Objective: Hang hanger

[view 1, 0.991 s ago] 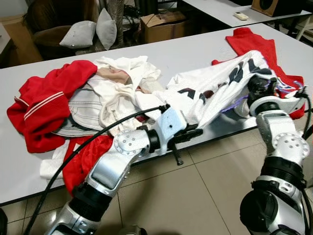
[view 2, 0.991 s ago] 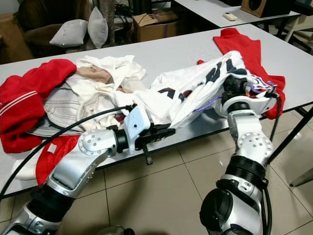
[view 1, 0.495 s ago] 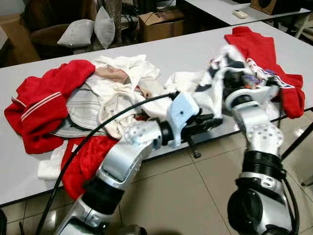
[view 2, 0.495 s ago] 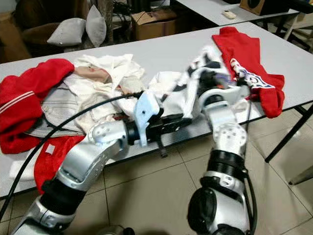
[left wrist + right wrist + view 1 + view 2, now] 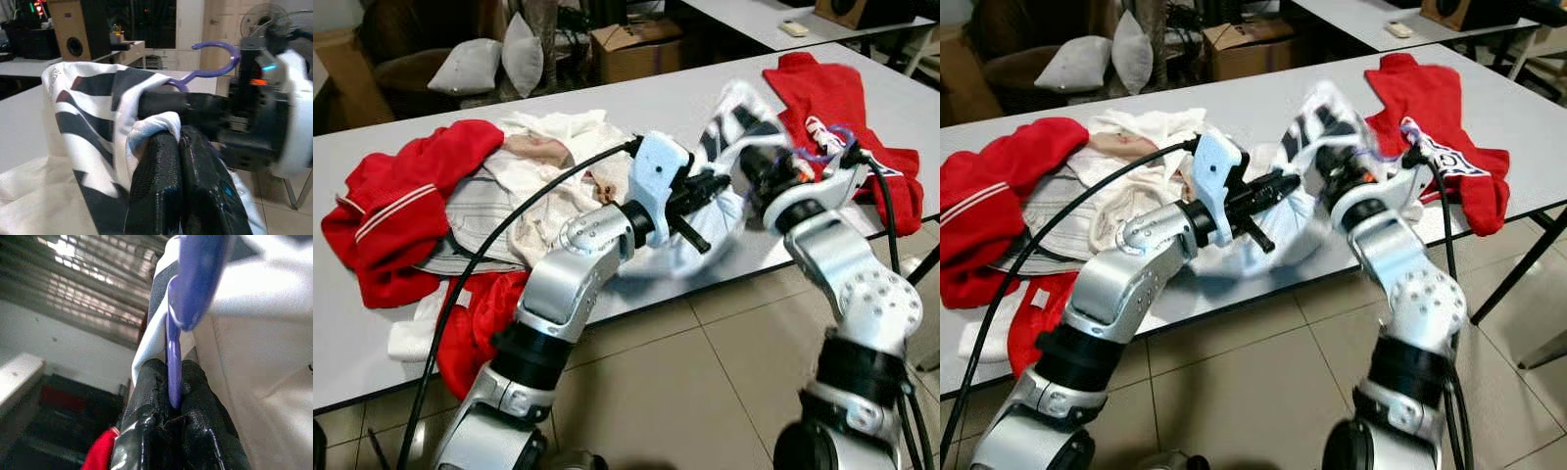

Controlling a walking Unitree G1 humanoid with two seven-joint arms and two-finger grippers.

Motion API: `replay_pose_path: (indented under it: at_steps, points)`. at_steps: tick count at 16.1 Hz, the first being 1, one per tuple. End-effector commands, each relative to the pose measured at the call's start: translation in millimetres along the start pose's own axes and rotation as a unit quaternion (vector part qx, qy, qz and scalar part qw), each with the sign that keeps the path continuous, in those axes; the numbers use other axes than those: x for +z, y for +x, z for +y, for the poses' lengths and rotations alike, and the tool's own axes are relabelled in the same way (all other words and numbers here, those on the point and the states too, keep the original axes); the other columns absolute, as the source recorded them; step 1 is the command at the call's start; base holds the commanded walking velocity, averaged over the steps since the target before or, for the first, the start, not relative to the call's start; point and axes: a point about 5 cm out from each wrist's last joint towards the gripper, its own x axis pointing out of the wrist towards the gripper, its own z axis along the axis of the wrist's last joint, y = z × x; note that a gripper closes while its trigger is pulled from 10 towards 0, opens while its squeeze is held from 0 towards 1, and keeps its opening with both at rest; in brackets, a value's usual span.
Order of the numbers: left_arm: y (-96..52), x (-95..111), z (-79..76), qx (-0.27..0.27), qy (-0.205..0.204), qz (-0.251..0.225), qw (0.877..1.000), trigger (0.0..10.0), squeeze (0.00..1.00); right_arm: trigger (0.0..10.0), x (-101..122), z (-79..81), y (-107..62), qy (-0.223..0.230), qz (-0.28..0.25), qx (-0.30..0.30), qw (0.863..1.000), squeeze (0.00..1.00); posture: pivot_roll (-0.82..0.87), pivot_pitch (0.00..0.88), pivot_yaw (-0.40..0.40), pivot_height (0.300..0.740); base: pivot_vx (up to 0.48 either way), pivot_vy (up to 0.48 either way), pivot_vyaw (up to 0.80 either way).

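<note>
A white shirt with black markings [image 5: 732, 110] is held up above the grey table [image 5: 636, 108], bunched between my two grippers. A purple hanger [image 5: 213, 60] is inside it, its hook sticking out by my right wrist [image 5: 826, 147]. My left gripper [image 5: 709, 186] is shut, pinching a fold of the shirt's white cloth [image 5: 151, 128] between its fingers [image 5: 161, 166]. My right gripper [image 5: 760, 172] is shut on the hanger's purple stem [image 5: 173, 357], right beside the left one. Most of the hanger is hidden by the shirt.
A pile of white and striped clothes [image 5: 543, 162] and a red jacket [image 5: 406, 201] lie on the table's left half. Another red garment [image 5: 832, 88] lies at the right end. A cardboard box [image 5: 641, 44] and pillows [image 5: 494, 64] stand beyond the table. Tiled floor [image 5: 705, 392] lies below.
Both grippers have risen from the table's front edge with the shirt. The right gripper swung left and the left one moved up, so they now meet above the table.
</note>
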Motion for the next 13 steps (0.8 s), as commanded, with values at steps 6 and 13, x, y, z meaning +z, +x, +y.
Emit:
replay_pose_path:
  at_steps: [6, 13]
  points:
    - [-5.7, -11.4, 10.7, 0.012, 0.015, 0.054, 0.998, 10.0, 1.00, 10.0, -0.2, 6.5, -26.0, -0.023, 0.012, -0.008, 1.000, 0.00, 0.06, 0.000, 0.078, 0.740, 0.000, 0.000, 0.10]
    - [-27.7, 7.8, 10.5, -0.028, -0.049, 0.007, 0.998, 10.0, 1.00, 10.0, 18.5, 2.7, -43.3, -0.064, -0.008, -0.031, 0.997, 0.00, 0.08, 0.000, 0.077, 0.740, 0.000, 0.000, 0.80]
